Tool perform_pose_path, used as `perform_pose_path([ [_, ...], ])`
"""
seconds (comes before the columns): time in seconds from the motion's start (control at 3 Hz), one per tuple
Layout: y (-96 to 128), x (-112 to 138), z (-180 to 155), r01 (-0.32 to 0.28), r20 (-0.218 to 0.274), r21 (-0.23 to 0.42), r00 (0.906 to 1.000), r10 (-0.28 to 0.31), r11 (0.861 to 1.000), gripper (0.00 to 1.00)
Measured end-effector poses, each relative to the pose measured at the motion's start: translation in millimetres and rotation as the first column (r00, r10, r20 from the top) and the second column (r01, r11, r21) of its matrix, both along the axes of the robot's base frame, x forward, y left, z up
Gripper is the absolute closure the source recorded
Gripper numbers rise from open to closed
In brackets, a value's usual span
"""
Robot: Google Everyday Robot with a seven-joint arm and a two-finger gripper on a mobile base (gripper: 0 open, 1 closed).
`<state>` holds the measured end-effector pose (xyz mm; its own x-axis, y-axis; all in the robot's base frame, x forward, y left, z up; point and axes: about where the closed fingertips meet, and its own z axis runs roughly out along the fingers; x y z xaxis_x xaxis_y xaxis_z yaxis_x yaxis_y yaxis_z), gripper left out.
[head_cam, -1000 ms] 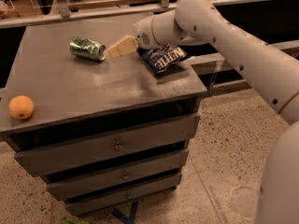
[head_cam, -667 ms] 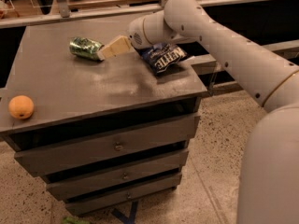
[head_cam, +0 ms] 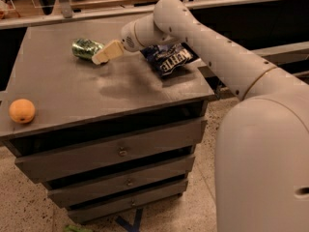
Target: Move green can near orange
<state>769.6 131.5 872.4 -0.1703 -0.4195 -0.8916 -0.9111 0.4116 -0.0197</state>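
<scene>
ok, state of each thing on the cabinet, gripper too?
Shiny green metal can: on its side, back left.
Round orange fruit: front left corner, untouched.
Dark blue chip bag: flat, under the arm.
Gripper: at the can's right end.
Grey cabinet drawers: shut.

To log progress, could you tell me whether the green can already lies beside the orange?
No: the green can lies at the back by the gripper, the orange apart at the front-left corner.

My gripper (head_cam: 107,52), matt cream plastic, sits just beside the green can (head_cam: 85,48), which is shiny metal. The orange (head_cam: 22,110) has dull, matt peel. The chip bag (head_cam: 169,58) looks glossy, and the table (head_cam: 72,93) top is smooth, matt grey.
</scene>
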Motion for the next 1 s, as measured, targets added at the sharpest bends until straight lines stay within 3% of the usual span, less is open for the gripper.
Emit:
perform_pose_path([
  [0.67, 28.8, 11.4, -10.4, -0.008, -0.002, -0.02, 1.0, 0.008, 1.0, 0.0],
  [1.0, 36.9, 12.5, -12.5, -0.011, -0.002, -0.027, 0.9999, 0.011, 1.0, 0.18],
])
